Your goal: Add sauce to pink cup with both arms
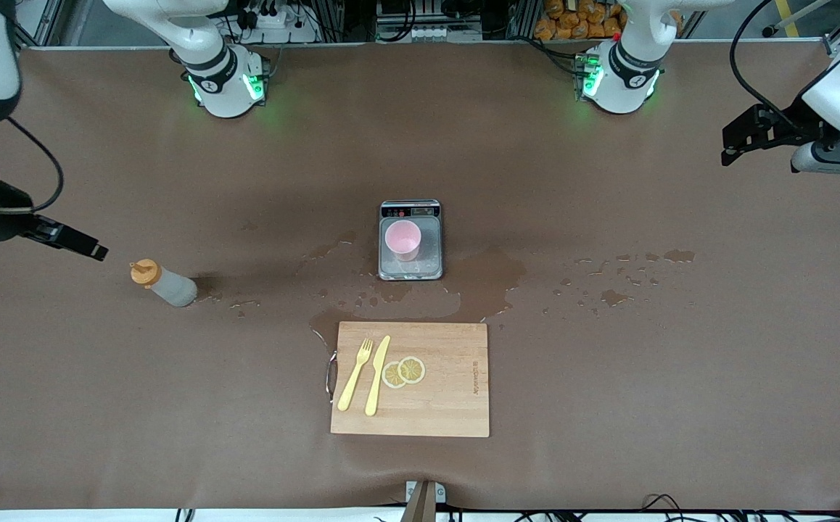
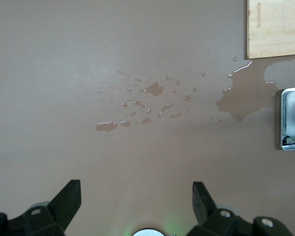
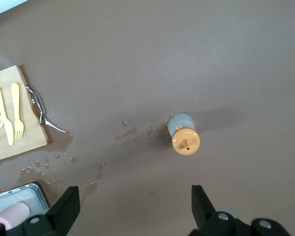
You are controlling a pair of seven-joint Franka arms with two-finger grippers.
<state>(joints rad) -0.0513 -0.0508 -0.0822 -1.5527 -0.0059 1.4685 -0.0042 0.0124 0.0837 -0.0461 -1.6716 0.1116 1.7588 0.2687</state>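
Observation:
The pink cup (image 1: pixel 402 239) stands on a grey scale (image 1: pixel 410 270) at the table's middle; its rim also shows in the right wrist view (image 3: pixel 10 215). The sauce bottle (image 1: pixel 162 283), greyish with an orange cap, stands upright toward the right arm's end of the table, apart from the scale. My right gripper (image 1: pixel 90 248) hangs open and empty in the air beside the sauce bottle (image 3: pixel 183 132), not touching it. Over bare table at the left arm's end, my left gripper (image 1: pixel 733 145) is open and empty too. Each wrist view shows wide-apart fingers, right (image 3: pixel 135 191) and left (image 2: pixel 136 189).
A wooden cutting board (image 1: pixel 449 391) lies nearer to the front camera than the scale, carrying a yellow fork (image 1: pixel 356 373), a knife (image 1: pixel 377 375) and lemon slices (image 1: pixel 404 371). Wet puddles (image 1: pixel 492 279) spread around the scale and in droplets (image 2: pixel 152 89) toward the left arm's end.

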